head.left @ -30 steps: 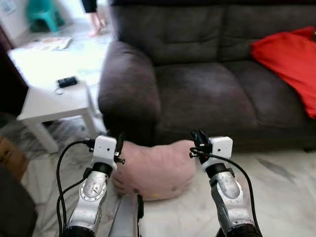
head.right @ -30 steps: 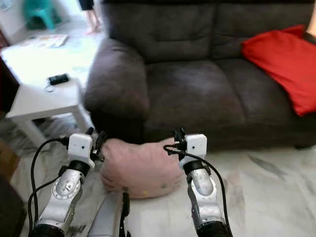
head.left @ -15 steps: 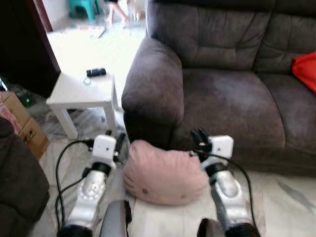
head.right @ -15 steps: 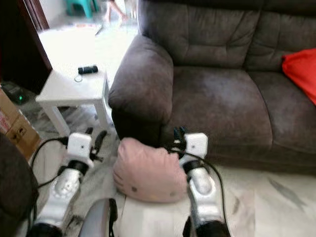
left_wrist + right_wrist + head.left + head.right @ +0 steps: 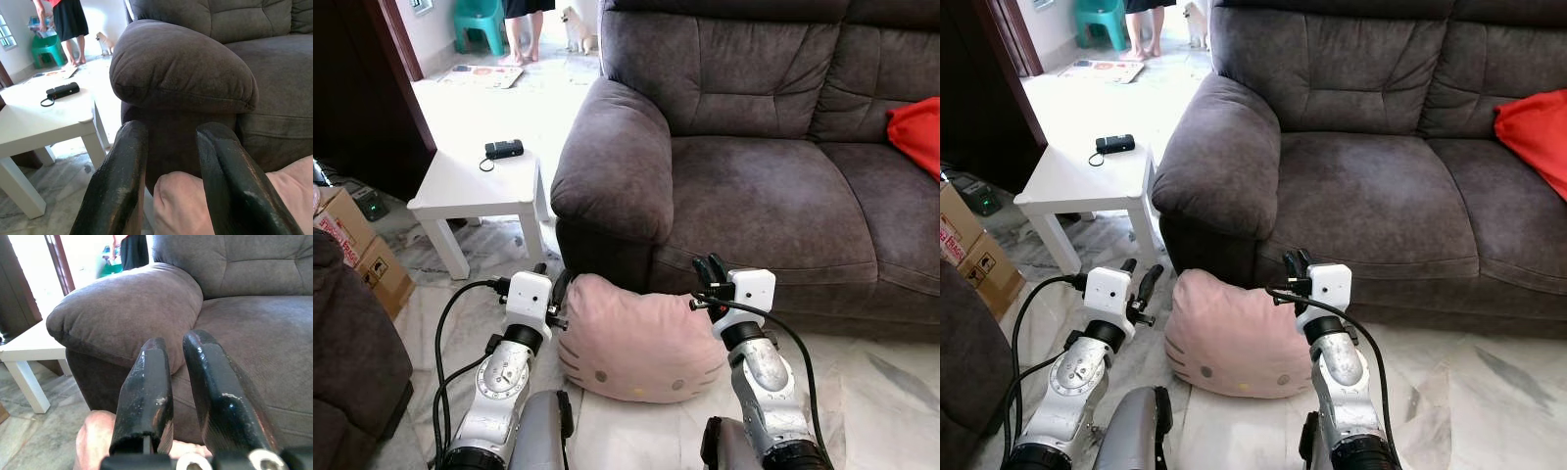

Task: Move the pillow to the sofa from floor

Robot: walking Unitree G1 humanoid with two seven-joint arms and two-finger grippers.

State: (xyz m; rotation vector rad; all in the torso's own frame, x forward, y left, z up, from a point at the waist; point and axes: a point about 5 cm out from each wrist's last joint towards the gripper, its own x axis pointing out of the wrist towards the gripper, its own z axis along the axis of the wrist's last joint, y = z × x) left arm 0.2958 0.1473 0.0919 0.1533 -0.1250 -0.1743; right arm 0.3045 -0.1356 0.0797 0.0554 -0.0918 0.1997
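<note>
Pink pillow (image 5: 641, 338) is on the marble floor (image 5: 862, 382), squeezed between the 2 grippers just in front of the sofa (image 5: 754, 166) base, below the near armrest (image 5: 612, 162). Neither gripper pinches it. Left gripper (image 5: 551, 290) presses its left side, fingers (image 5: 215, 166) parted with only a corner of pillow showing between them. Right gripper (image 5: 709, 274) presses the right side, jaws nearly together with a thin gap, nothing between them. Judgement: this is a 2-arm clamp, chosen because the pillow is too bulky and soft for 1 jaw to span; hold depends on inward pressure only, so it may slip or sag out downward once lifted.

Edges and room:
- Ahead of both jaws: sofa front face and seat lip, close. The pillow must rise above that lip before going forward.
- Beyond the lip: seat cushion (image 5: 764, 206) bare and wide, the best landing spot.
- Far outboard of right jaws: red cushion (image 5: 918, 127) at the seat's other end, well apart.
- Outboard of left jaws: white side table (image 5: 475, 186) with a small black device (image 5: 504, 149), near the armrest; keep the left elbow in.
- A person (image 5: 524, 24) stands in the far doorway, well clear.
</note>
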